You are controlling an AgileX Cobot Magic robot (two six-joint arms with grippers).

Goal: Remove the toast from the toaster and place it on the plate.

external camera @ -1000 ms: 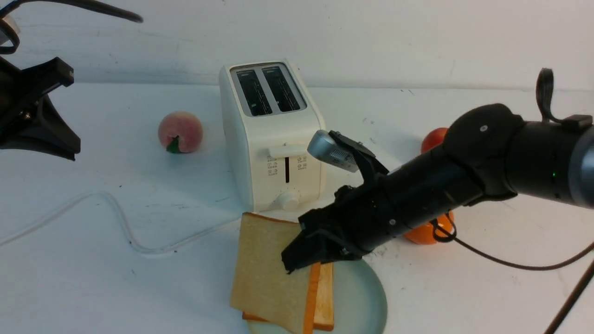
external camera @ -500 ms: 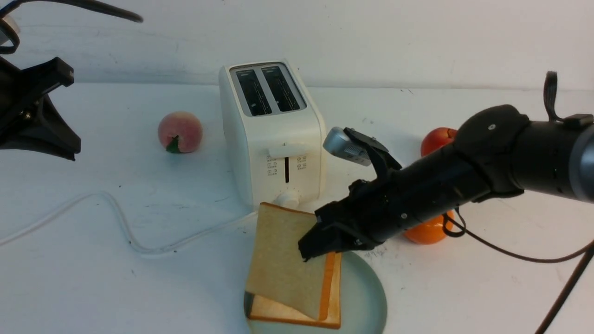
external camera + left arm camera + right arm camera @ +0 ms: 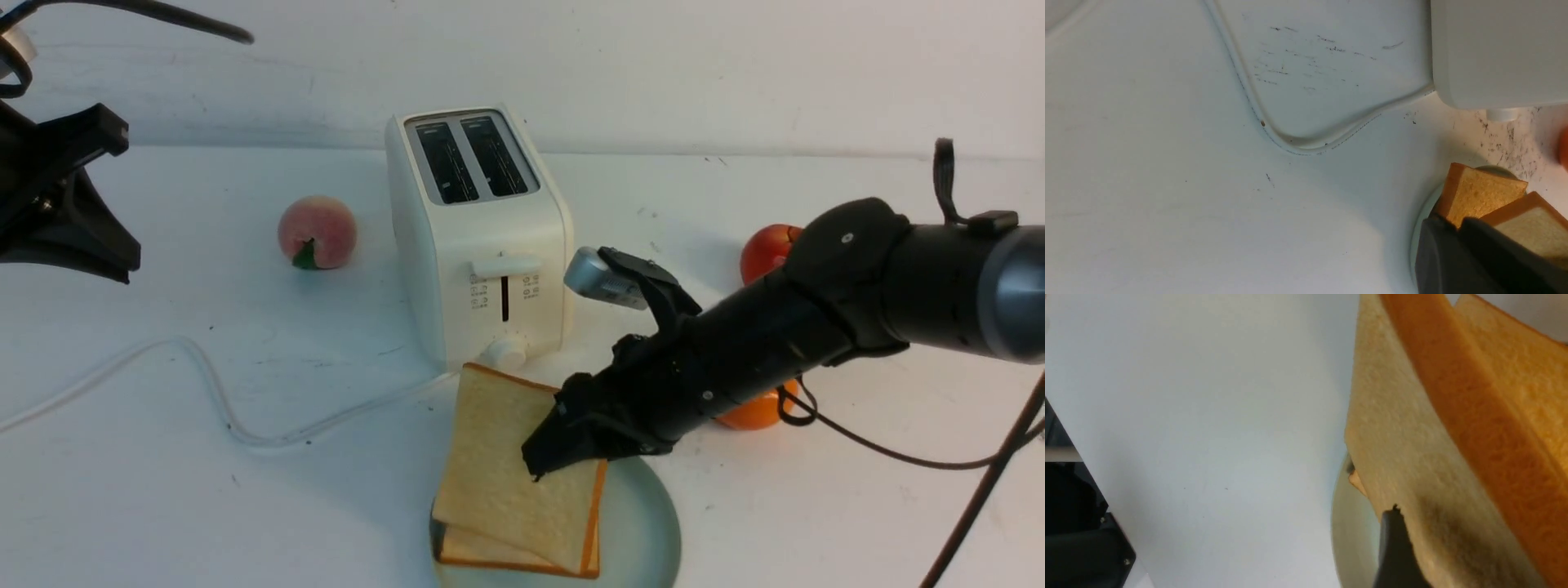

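Note:
The cream-white toaster stands mid-table with both slots empty. In front of it, at the table's near edge, lies the pale blue-green plate. Two slices of toast rest on it, the upper slice lying slanted across the lower slice. My right gripper is open around the upper slice's right edge. In the right wrist view one finger stands beside that slice's pale face; the other finger is hidden. My left gripper is shut and empty, raised at the far left.
The toaster's white cord snakes over the table's left half. A peach lies left of the toaster. A red fruit and an orange sit behind my right arm. The left arm hangs over the left edge.
My right gripper carried the upper slice rightward and down onto the slice on the plate, where it now lies flatter. The right jaws have opened. The left arm stayed still.

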